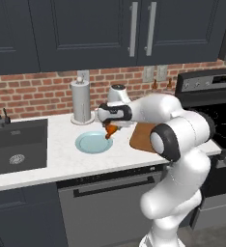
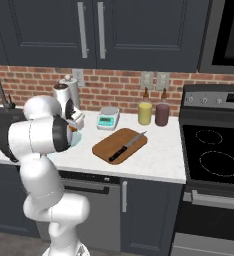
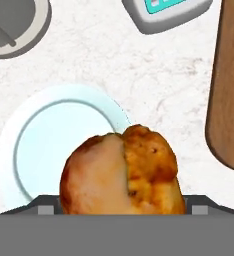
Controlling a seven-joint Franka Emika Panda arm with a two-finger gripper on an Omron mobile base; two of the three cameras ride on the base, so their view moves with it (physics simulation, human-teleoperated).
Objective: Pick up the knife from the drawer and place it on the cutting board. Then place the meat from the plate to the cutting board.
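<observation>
- We count the first half as done: the knife (image 2: 127, 145) lies slantwise on the cutting board (image 2: 108, 145), at the centre of the right base view, black handle toward the lower left, blade toward the upper right.
- The drawer plays no further part, as we judge it.
- The second half is under way. The meat (image 3: 121, 172) sits low in the centre of the hand view, between the tips of the hand (image 1: 110, 130), whose jaws stand wide around it; we judge it gripped and lifted.
- In the left base view, the drumstick hangs above the right rim of the plate (image 1: 88, 143), clear of the worktop (image 1: 62, 159).
- The plate itself lies bare beneath, at the lower left of the hand view.
- What is left, in our reading: carry the meat across the strip of worktop to the board at the right edge of the hand view, lower it beside the knife, and let go.
</observation>
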